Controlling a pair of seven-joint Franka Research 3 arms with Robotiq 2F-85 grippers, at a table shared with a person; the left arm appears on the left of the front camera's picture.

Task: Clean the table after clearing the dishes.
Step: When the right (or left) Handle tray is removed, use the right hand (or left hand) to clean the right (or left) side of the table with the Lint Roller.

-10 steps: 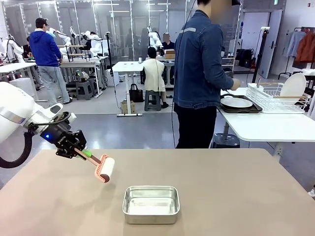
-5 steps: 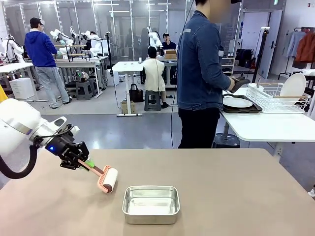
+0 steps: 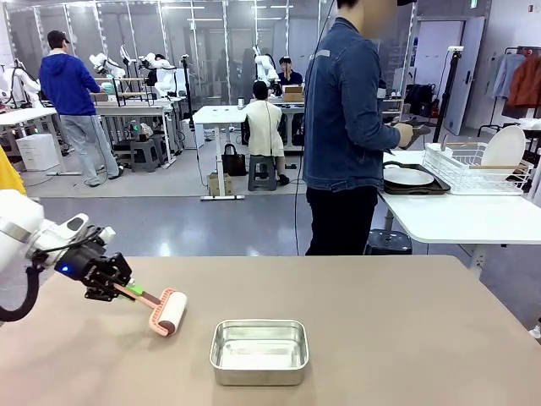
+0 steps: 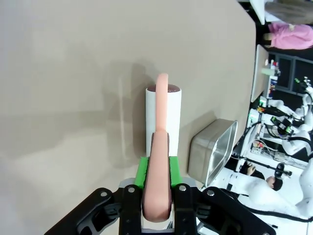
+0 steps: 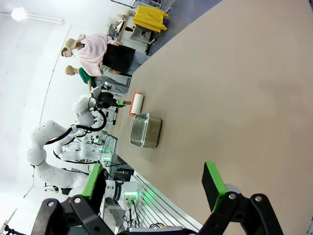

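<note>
My left end effector (image 3: pixel 121 290) is clamped on the lint roller (image 3: pixel 168 312), working the bench (image 3: pixel 406 338); dishes (image 3: pixel 407 177) sit cleared far right. Steel pan (image 3: pixel 259 351) remains; right end effector (image 5: pixel 151 186) gapes empty.

My right gripper (image 5: pixel 154 188) is open over the bare brown table (image 5: pixel 234 83). Near the far edge sit a steel pan (image 5: pixel 145 130) and a roller (image 5: pixel 136 104).

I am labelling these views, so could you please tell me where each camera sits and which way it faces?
Front: between the arms, facing across the table toward the person; left gripper holds the lint roller.
Left wrist: along the shut left gripper, down at the roller and steel pan.
Right wrist: along the open right gripper, across the table.
All three share roller and pan.
</note>
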